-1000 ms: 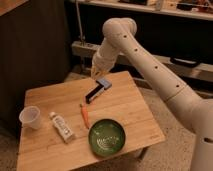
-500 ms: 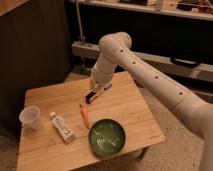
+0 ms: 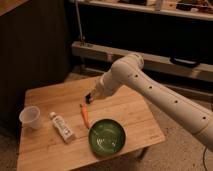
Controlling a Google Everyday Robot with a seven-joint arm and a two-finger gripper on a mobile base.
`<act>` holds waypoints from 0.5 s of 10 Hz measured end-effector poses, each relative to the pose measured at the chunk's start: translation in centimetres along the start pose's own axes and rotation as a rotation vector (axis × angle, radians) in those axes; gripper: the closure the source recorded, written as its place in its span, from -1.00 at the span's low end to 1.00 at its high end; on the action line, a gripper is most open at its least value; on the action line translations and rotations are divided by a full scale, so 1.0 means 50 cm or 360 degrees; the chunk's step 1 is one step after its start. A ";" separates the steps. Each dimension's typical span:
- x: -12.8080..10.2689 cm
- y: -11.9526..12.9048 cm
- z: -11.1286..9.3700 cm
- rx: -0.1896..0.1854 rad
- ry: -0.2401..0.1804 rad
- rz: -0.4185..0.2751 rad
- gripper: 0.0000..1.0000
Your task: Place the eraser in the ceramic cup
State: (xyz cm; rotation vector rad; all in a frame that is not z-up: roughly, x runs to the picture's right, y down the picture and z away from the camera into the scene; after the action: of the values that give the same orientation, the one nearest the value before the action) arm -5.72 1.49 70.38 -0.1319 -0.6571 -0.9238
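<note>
Lower and further left than a second ago, the white arm [image 3: 150, 90] has swung its gripper [image 3: 90, 96] down over the middle of the wooden bench [image 3: 45, 152]. From the one camera view, the gripper is above the eraser [image 3: 87, 100], a small dark block that shows beyond its tip. The block lies on the wood.

Just below the gripper, nearer to me, lies an orange carrot [image 3: 85, 115], close to the eraser but apart from it. Further toward me and a little to the left of the gripper, a white tube [image 3: 62, 127] lies at a slant on the boards. The ceramic cup [image 3: 30, 117] stands upright well apart from the gripper, far off to its left near the bench's edge, and nothing shows inside it. A green bowl [image 3: 107, 136] sits near the front edge, toward me and slightly to the right of the gripper.
</note>
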 end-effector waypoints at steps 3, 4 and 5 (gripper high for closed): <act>0.056 -0.002 0.086 -0.0195 -0.0055 0.0152 0.24; 0.066 0.017 0.107 -0.0227 -0.0082 0.0228 0.03; 0.070 0.042 0.125 -0.0238 -0.0114 0.0304 -0.22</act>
State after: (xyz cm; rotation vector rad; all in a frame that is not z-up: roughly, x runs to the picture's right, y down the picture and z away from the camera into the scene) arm -5.52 2.68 77.77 -0.3563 -0.6298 -0.7858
